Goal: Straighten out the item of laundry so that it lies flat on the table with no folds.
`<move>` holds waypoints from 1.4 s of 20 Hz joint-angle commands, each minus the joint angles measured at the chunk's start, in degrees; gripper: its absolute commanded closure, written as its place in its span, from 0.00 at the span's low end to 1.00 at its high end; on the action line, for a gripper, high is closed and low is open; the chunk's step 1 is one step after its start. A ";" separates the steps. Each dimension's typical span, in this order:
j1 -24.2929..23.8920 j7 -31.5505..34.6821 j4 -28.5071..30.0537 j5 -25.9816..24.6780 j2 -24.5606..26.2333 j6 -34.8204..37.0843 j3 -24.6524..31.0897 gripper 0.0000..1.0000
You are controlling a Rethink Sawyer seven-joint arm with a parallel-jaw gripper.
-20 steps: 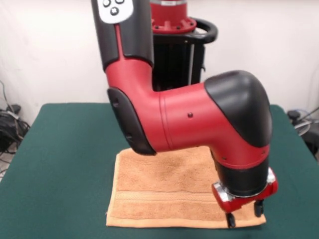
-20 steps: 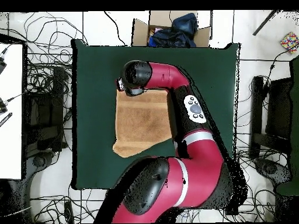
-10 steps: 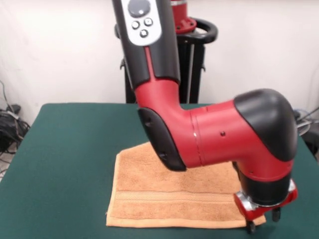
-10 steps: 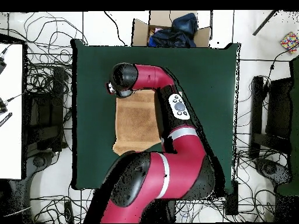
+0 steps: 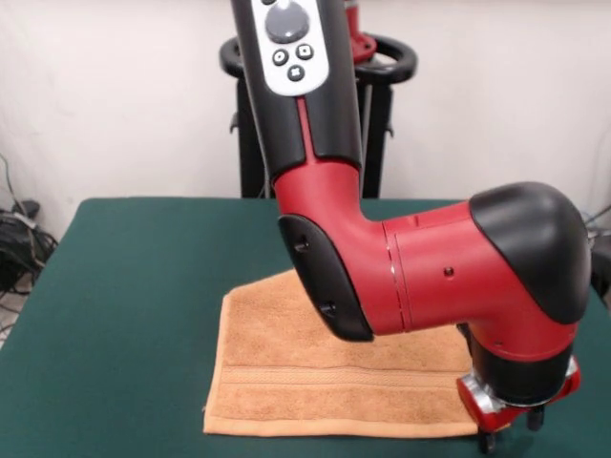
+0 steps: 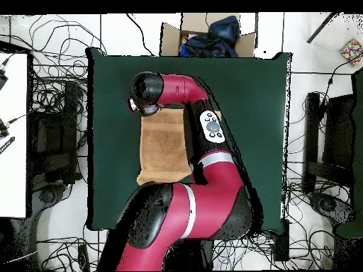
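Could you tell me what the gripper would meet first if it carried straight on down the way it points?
Probably the towel's corner, or the table just beside it; the gripper hangs right at that edge, so it is unclear.

Count: one orange-tan towel (image 5: 315, 382). One green worktop (image 5: 124, 286). One red and black arm (image 5: 420, 277), one gripper (image 5: 511, 431). Beyond the worktop: one cardboard box (image 6: 205, 35) of dark cloth.

Dark green table (image 5: 124, 286) (felt-like top) under 1 orange-tan towel (image 5: 286, 382)
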 commanded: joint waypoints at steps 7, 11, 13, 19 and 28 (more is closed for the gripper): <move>3.67 6.65 -8.90 -0.91 7.68 15.00 -4.92 0.00; 4.06 6.66 -10.03 -1.21 8.25 17.73 -5.27 0.00; 4.14 6.73 -10.21 -1.37 8.41 18.05 -5.35 0.00; 4.73 7.79 -10.96 -2.02 8.30 19.53 -6.11 0.00; 4.77 8.29 -9.22 -2.17 7.39 19.76 -7.50 0.00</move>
